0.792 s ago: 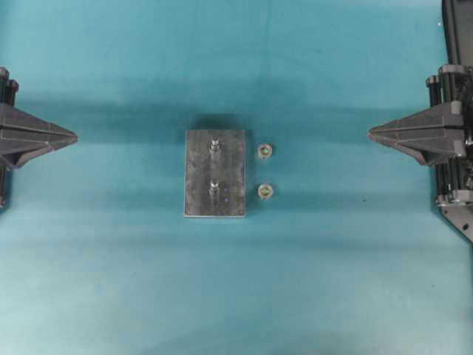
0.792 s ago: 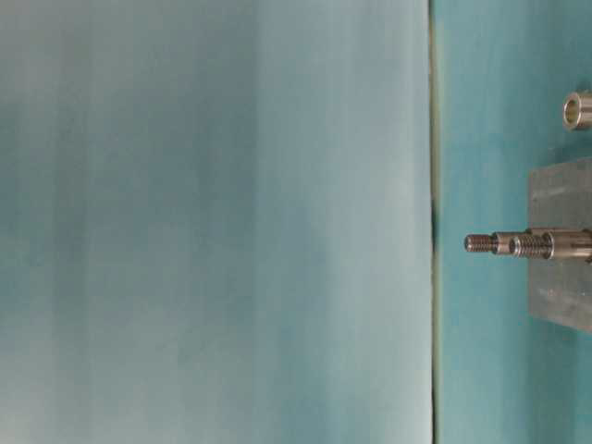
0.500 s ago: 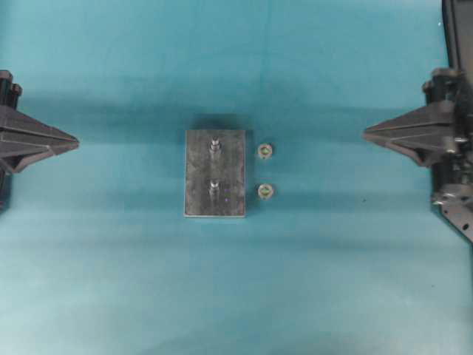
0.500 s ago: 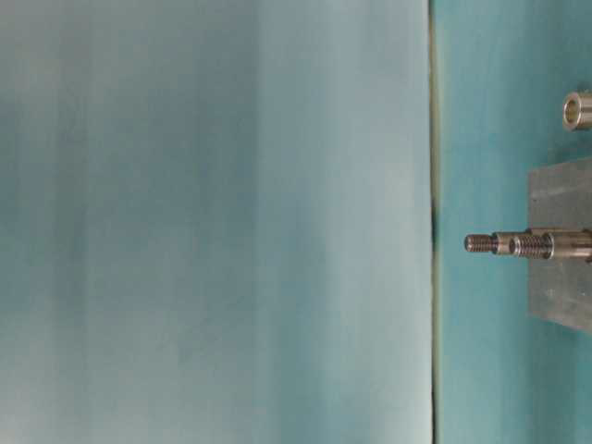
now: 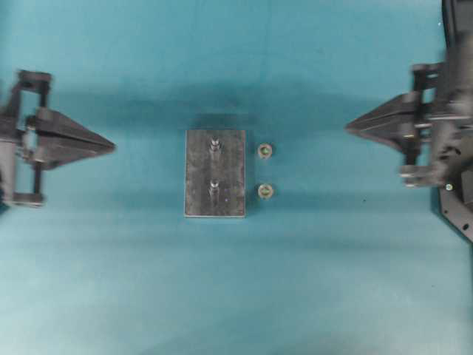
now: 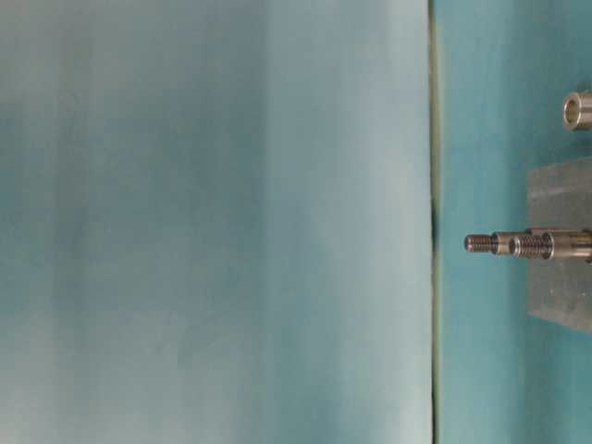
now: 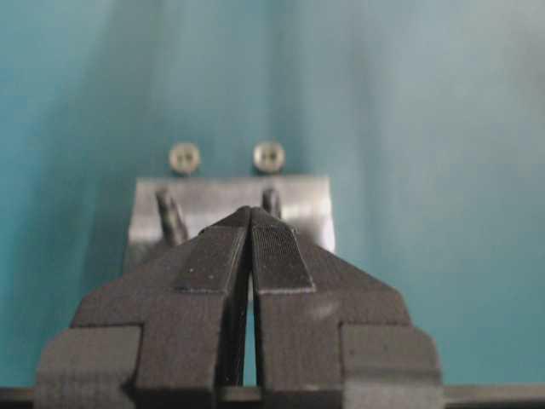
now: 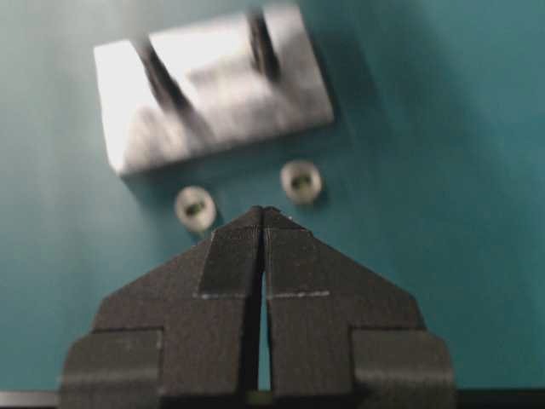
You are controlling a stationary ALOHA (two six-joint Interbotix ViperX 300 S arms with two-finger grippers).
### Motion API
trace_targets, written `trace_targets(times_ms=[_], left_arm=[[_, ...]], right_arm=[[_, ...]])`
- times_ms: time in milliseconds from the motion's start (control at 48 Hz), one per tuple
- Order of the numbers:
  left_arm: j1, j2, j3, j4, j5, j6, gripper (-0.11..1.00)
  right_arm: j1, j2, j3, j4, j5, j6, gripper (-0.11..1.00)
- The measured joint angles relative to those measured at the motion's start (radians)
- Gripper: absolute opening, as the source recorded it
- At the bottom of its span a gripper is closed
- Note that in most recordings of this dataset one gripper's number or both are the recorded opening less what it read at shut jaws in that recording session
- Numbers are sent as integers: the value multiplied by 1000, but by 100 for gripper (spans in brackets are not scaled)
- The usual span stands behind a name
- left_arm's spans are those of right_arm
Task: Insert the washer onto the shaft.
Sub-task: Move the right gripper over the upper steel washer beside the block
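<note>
A grey metal block [image 5: 214,174] lies mid-table with two upright threaded shafts, one farther [image 5: 214,144] and one nearer [image 5: 213,186]. Just right of the block lie two small metal washers, one farther [image 5: 265,151] and one nearer [image 5: 265,191]. My left gripper [image 5: 112,146] is shut and empty, well left of the block. My right gripper [image 5: 347,127] is shut and empty, well right of the washers. The left wrist view has the gripper [image 7: 251,210] before the block [image 7: 306,200], washers [image 7: 269,156] behind. In the right wrist view the gripper [image 8: 262,210] points between both washers [image 8: 195,207].
The teal table cloth [image 5: 236,296] spreads around the block. The table-level view has both shafts [image 6: 518,243] standing on the block [image 6: 560,277] and one washer [image 6: 578,110] beside it. The right arm's dark base [image 5: 458,185] sits at the table's right edge.
Both grippers have moved inward toward the block, the left one farther than the right. Both stay shut. Block and washers have not moved.
</note>
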Motion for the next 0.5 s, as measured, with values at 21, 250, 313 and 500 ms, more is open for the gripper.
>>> trace_targets(times_ms=[21, 250, 313, 500], left_arm=[[0, 9, 0, 2, 5, 2, 0], [-3, 83, -11, 5, 117, 5, 0], [-5, 100, -17, 6, 126, 5, 0], [-5, 146, -26, 8, 129, 5, 0]], right_arm=[[-2, 18, -8, 0, 8, 0, 1], [-14, 198, -89, -44, 40, -2, 1], [-21, 232, -106, -52, 52, 0, 1], [-35, 350, -173, -54, 103, 0, 5]])
